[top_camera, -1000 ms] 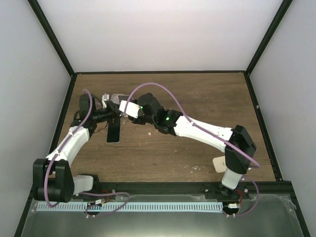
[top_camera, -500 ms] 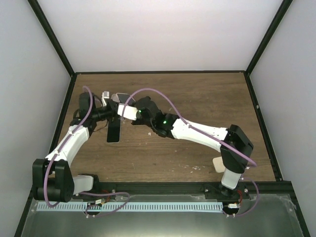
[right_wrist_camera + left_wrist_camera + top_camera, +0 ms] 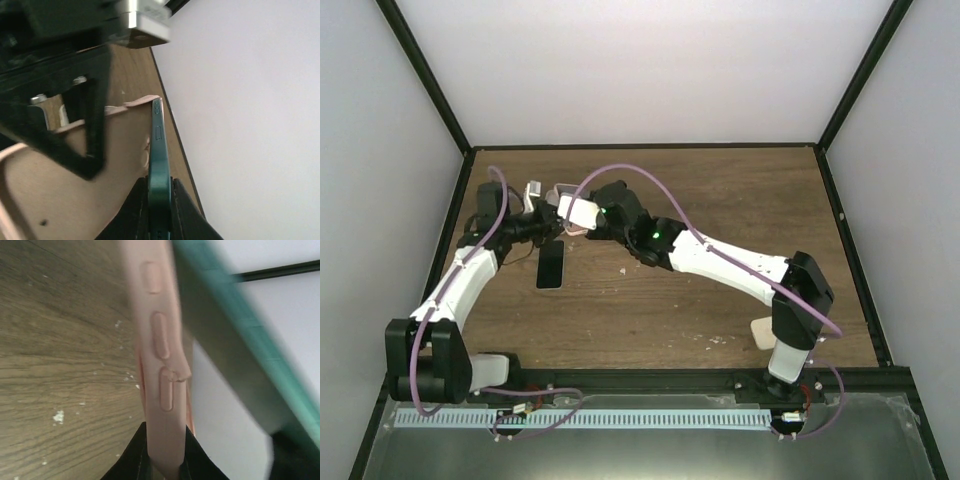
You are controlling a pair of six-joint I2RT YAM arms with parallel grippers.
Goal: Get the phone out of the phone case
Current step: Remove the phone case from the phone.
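We logged the top camera as fixed high behind the arms (image 3: 720, 262), looking down over the whole table (image 3: 720, 190). Both wrist cameras sat very close in, the left viewing the pink case (image 3: 160, 340) and the right the teal phone (image 3: 159, 167) edge-on. That same spot showed small from above.

A brown wooden table (image 3: 720, 190) is enclosed by white walls (image 3: 650, 70) and a black frame (image 3: 640, 147). 1 dark flat slab (image 3: 550, 268) is laid at 9 o'clock from the table's centre. 1 small beige piece (image 3: 761, 332) is seen at 4 o'clock, with white specks (image 3: 718, 340) scattered just beside it.
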